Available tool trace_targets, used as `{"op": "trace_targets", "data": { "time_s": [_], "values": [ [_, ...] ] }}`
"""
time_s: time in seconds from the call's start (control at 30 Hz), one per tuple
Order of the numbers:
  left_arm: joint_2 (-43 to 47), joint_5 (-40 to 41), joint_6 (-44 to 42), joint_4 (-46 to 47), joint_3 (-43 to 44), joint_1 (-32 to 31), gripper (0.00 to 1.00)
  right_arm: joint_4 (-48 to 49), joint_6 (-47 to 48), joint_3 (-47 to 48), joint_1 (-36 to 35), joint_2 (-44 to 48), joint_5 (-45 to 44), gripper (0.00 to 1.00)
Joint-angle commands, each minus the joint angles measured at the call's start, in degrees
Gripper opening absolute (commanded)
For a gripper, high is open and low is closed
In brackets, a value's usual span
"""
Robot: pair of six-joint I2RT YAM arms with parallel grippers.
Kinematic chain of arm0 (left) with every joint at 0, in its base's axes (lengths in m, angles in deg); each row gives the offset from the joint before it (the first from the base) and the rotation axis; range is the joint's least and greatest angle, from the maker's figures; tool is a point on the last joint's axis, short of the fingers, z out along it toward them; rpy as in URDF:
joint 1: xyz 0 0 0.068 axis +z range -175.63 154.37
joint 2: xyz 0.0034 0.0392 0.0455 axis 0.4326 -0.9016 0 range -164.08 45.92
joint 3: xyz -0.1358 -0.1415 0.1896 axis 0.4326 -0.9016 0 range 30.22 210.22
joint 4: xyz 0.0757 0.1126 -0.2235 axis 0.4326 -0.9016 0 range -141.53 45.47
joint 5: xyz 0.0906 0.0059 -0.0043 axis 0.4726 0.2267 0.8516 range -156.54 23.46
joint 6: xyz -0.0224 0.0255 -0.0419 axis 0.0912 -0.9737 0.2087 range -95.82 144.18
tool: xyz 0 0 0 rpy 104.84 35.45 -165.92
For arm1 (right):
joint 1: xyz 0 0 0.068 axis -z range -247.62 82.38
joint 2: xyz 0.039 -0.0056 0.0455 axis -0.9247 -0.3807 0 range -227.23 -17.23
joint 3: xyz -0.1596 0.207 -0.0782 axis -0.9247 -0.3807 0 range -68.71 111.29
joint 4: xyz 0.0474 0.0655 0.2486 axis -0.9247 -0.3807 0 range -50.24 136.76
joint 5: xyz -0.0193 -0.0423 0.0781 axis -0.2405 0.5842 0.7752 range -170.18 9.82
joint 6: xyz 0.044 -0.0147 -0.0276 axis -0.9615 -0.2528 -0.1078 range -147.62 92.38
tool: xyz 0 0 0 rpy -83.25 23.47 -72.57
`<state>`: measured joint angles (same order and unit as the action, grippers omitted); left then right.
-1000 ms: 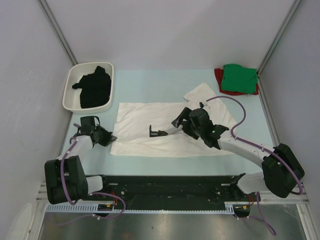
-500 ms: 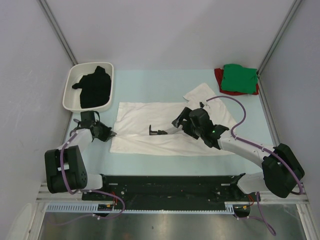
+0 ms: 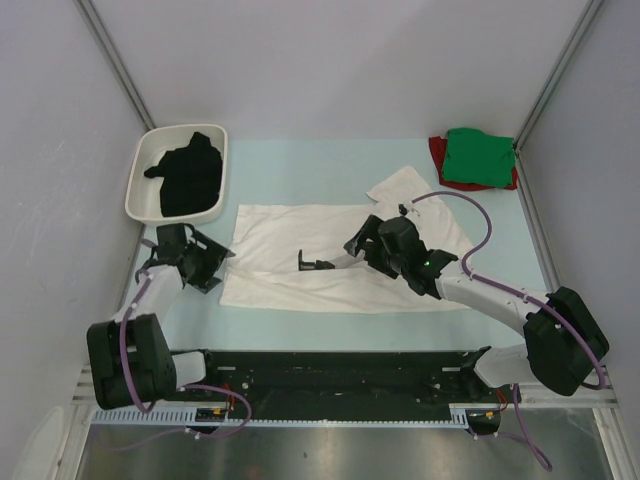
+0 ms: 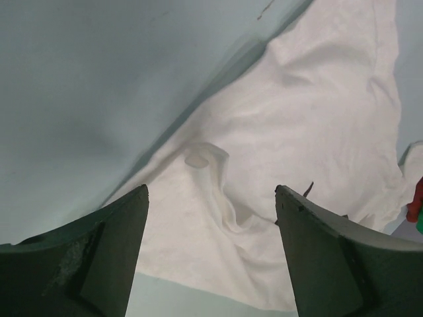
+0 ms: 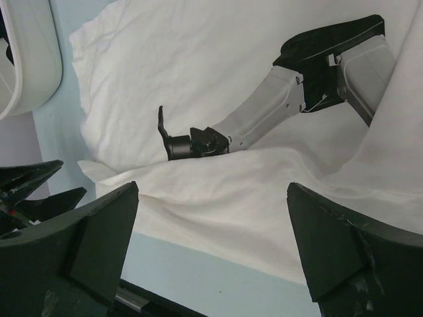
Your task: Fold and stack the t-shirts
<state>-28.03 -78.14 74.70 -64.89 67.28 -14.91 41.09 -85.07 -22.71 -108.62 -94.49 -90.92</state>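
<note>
**A:** Gripper status?
**B:** The left gripper (image 4: 210, 191) has its jaws spread wide and grips nothing. It sits at the left edge of the white t-shirt (image 3: 290, 235). The right gripper (image 5: 211, 191) is also spread wide with nothing held, above the shirt's middle.
**A:** Shirts?
**B:** The white one lies spread mid-surface (image 3: 310, 165), rumpled at its right end. The green t-shirt (image 3: 478, 155) lies on the red t-shirt (image 3: 436, 152) in the far right corner. The black t-shirt (image 3: 185, 175) is bunched in the tray (image 3: 140, 190), far left.

The white t-shirt (image 3: 290, 245) is soft, matt, creased cloth (so are the black t-shirt (image 3: 190, 180), green t-shirt (image 3: 478, 157) and red t-shirt (image 3: 436, 152)). The tray (image 3: 138, 185) looks smooth, slightly glossy plastic; the table (image 3: 300, 175) smooth and matt.
</note>
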Motion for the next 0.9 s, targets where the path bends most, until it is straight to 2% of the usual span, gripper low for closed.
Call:
{"op": "trace_targets", "data": {
  "time_s": [0.0,0.2,0.33,0.43,0.53,0.7,0.87],
  "values": [
    [10.0,0.3,-0.9,-2.8,-4.4,-0.2,0.82,0.5,1.4,-0.2,0.0,0.5,-1.5,1.0],
    [21.5,-3.6,-0.7,-5.0,-10.4,-0.9,0.82,-2.0,5.1,-0.3,3.3,0.4,-4.8,1.0],
    [24.8,-4.3,-1.0,-5.2,-12.4,-1.0,0.82,-8.7,6.6,-0.3,7.7,1.4,-7.5,1.0],
    [23.6,-5.0,-0.8,-2.9,-13.9,-1.2,0.82,-10.3,7.3,-1.4,10.8,2.5,-7.6,1.0],
    [21.6,-5.8,-0.7,-0.6,-14.7,-1.4,0.81,-8.1,6.6,-4.9,14.2,4.2,-3.4,0.99],
    [19.5,-5.9,-0.7,0.9,-14.6,-1.5,0.81,-7.4,5.2,-7.6,15.5,4.0,-0.9,0.96],
    [19.2,-6.1,-0.7,1.1,-14.5,-1.6,0.81,-3.6,3.8,-9.6,16.8,1.7,3.3,0.84]
  ]
}}
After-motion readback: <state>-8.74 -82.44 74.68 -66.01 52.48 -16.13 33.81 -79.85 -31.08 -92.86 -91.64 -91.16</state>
